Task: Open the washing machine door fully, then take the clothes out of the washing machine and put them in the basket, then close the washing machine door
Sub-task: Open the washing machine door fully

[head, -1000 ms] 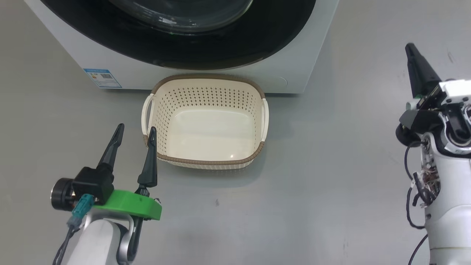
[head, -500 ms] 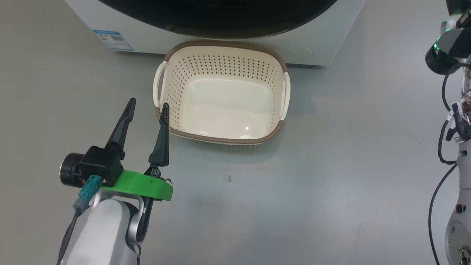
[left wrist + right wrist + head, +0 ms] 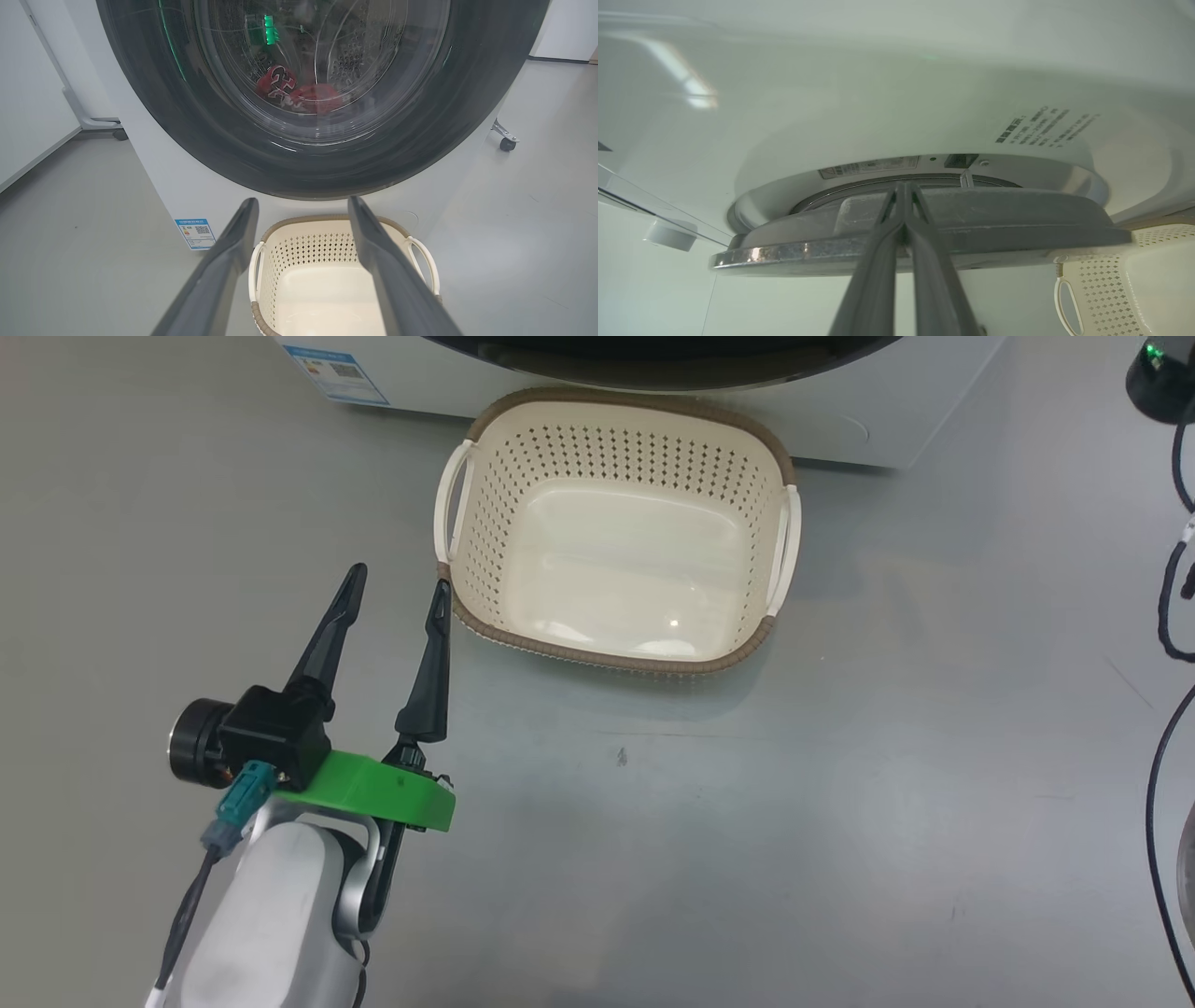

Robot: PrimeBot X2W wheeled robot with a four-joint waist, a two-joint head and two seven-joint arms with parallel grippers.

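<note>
Grey, smooth flooring [image 3: 747,803] runs under everything, faintly glossy. Inside the steel drum, seen through the glass in the left wrist view, lie the red clothes [image 3: 299,91]: a crumpled heap at the bottom, one piece showing black-and-white number marks. Before them stands the big round washing machine door [image 3: 154,130], with a wide glossy black rim and a bulging clear bowl, facing front on the large white front-loading washing machine [image 3: 159,186]. A small blue label sticker [image 3: 196,233] sits low on the machine's front, to the left.

On the floor just in front of the machine is the small cream perforated plastic basket [image 3: 616,453] with a brown woven-look rim and two side handles. Its back edge is close against the machine's base, and its glossy bottom lies bare.

Near the basket's front left corner hovers the left gripper [image 3: 399,579], its two dark fingers spread wide and holding nothing, one tip just beside the rim.

In its own wrist view, the right gripper [image 3: 902,186] has its fingers pressed together, tips at the seam between the door's grey edge and the white front. Whether they touch it I cannot tell.
</note>
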